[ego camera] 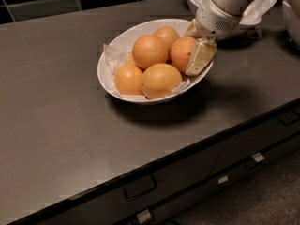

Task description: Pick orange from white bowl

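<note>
The orange (182, 53) lies at the right of the white bowl (108, 74), touching the paler oranges (149, 50); the hand (198, 56) sits against its right flank, gripping or not I cannot tell; a weak hold could drop it, or roll neighbours onto the table (61, 125).
</note>
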`<state>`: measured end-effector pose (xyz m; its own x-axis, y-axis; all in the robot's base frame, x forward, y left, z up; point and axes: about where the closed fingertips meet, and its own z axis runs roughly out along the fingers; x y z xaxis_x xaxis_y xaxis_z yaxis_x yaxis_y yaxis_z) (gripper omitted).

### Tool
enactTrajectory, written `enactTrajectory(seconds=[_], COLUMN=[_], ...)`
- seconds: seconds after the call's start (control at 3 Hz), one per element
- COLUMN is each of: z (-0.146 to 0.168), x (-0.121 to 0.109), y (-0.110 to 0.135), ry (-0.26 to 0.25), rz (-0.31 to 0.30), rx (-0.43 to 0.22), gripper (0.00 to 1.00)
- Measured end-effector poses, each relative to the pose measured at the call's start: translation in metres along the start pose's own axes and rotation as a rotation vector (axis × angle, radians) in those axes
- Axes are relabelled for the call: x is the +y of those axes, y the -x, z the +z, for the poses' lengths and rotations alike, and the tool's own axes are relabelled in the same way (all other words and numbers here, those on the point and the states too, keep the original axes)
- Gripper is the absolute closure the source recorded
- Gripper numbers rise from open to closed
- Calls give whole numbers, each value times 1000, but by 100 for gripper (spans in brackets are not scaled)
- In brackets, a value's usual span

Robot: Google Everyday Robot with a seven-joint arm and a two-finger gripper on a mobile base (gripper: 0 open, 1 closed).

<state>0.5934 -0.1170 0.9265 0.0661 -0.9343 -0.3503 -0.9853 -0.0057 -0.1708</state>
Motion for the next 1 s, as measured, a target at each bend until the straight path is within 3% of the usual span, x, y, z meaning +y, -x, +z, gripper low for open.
enactTrajectory(seconds=[1.0], z=[-3], x=[-2], y=[7], ry=[-17], rz=[-8], rx=[1], gripper=[99])
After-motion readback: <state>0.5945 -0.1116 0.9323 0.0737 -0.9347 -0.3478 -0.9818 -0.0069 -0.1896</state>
